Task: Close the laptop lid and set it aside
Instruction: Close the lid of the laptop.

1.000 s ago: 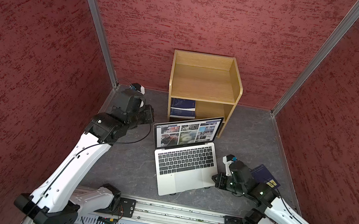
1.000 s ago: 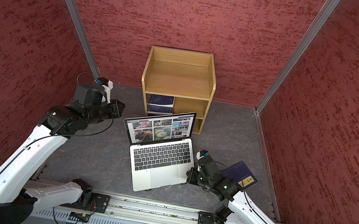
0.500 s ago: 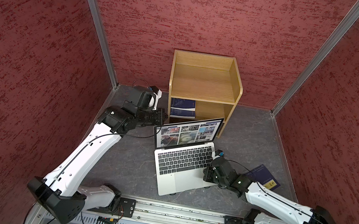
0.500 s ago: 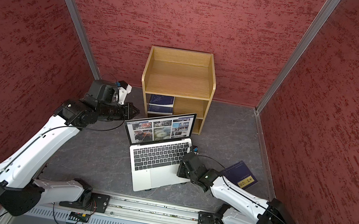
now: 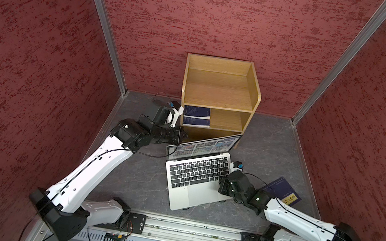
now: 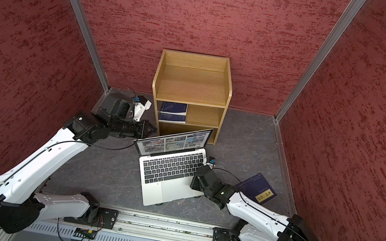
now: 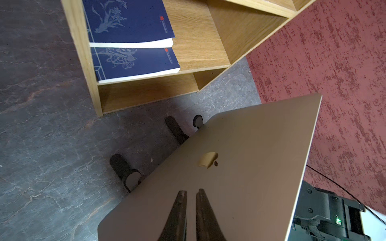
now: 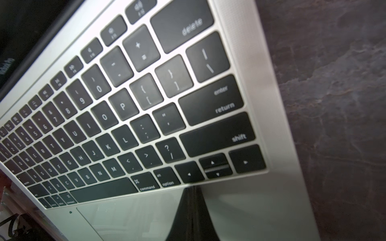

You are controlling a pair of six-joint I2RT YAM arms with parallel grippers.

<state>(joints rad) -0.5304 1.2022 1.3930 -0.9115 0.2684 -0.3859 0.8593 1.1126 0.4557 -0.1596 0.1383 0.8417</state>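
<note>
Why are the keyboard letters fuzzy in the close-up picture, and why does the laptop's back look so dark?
Right wrist view: the camera sits very near the laptop, so probably that is why the keys look smeary. Left wrist view: the laptop lid is shaded and looks brownish, but sharp. In both top views the screen glows bright and crisp.

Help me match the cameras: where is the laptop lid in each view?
Top view: centre, laptop lid tilted in front of the shelf.
Top view: lid centre again.
Left wrist: its grey back, shelf beyond.
Right wrist: dark edge beyond the keyboard.
Shared landmark: the shelf, except right wrist.
</note>
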